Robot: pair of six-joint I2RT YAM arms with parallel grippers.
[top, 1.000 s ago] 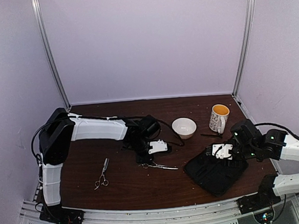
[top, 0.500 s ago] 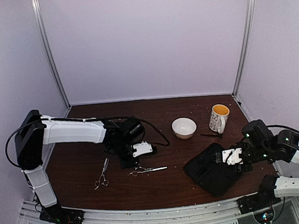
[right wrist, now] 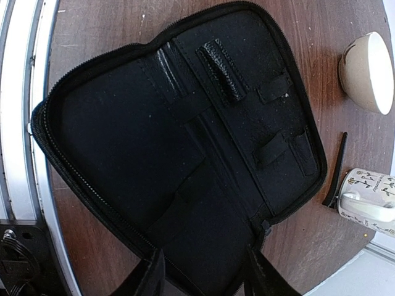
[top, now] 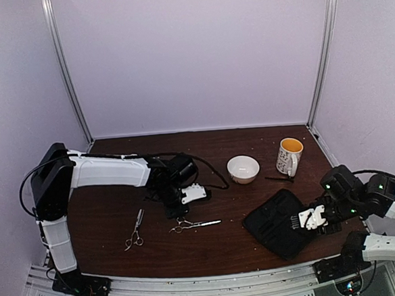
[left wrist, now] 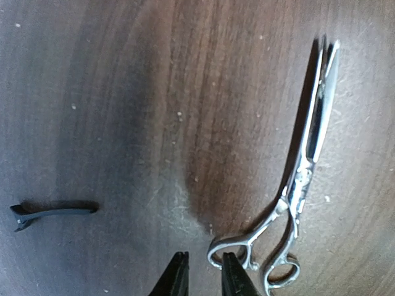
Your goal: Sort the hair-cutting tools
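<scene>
One pair of silver scissors (top: 195, 224) lies in front of my left gripper (top: 185, 195), and a second pair (top: 134, 230) lies further left. In the left wrist view the first scissors (left wrist: 308, 160) lie flat on the table. My left gripper (left wrist: 205, 277) is only narrowly open, bare table in the gap. Its right fingertip (left wrist: 234, 279) overlaps the scissors' handle ring. A small black stick (left wrist: 52, 214) lies to the left. Another black stick (right wrist: 336, 176) rests by the mug. My right gripper (right wrist: 207, 277) stands open over the near edge of the open black case (right wrist: 185, 148).
A white bowl (top: 243, 168) and a patterned mug (top: 289, 155) stand at the back right. The open case (top: 277, 224) lies at the front right, near the table's metal front rail (right wrist: 18, 123).
The scissors near my left gripper slid left a little, then stayed. The left gripper swung left and came partly back. My right gripper drew back to the case's right edge.
</scene>
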